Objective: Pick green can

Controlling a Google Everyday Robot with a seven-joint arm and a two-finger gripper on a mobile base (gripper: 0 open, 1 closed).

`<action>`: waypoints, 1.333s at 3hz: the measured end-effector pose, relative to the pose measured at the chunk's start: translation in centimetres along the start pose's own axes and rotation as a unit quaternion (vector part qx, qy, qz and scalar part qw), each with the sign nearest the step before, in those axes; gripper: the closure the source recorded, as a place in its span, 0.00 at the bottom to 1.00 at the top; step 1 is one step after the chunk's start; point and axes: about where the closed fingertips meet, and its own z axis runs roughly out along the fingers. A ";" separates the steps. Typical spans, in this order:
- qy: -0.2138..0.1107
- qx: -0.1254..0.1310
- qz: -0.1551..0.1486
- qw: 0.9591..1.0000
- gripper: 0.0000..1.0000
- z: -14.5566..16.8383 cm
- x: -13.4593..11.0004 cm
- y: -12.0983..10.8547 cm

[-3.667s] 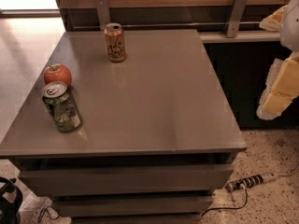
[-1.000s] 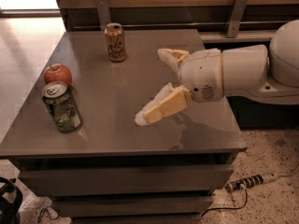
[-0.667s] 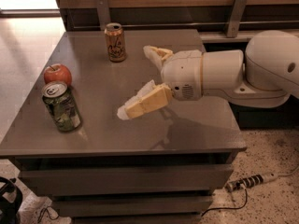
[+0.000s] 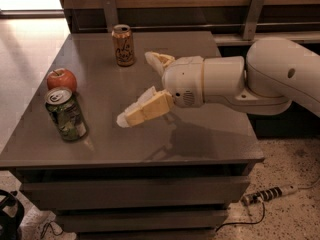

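Note:
The green can (image 4: 66, 114) stands upright near the front left corner of the grey table (image 4: 210, 139). It has a mottled green-and-white label and a silver top with pull tab. My gripper (image 4: 134, 86) hangs over the middle of the table, to the right of the can and well apart from it. Its two cream fingers (image 4: 145, 109) are spread wide and hold nothing. They point left toward the can's side of the table.
A red apple (image 4: 61, 79) sits just behind the green can. An orange-tan can (image 4: 123, 45) stands at the back of the table. A wooden wall with metal brackets (image 4: 252, 14) runs behind. A power strip (image 4: 265, 194) lies on the floor at the right.
My arm has come in from the right and moved left across the table toward the green can. The fingers stay spread. The cans and apple have not moved.

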 end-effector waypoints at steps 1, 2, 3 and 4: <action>0.003 0.001 0.002 1.000 0.00 2.6 0.7 -0.6; -0.008 -0.002 -0.001 1.000 0.00 4.8 0.9 -1.0; -0.031 -0.019 -0.011 0.999 0.00 7.3 0.6 -0.3; -0.050 -0.036 -0.015 0.998 0.00 9.2 0.6 0.5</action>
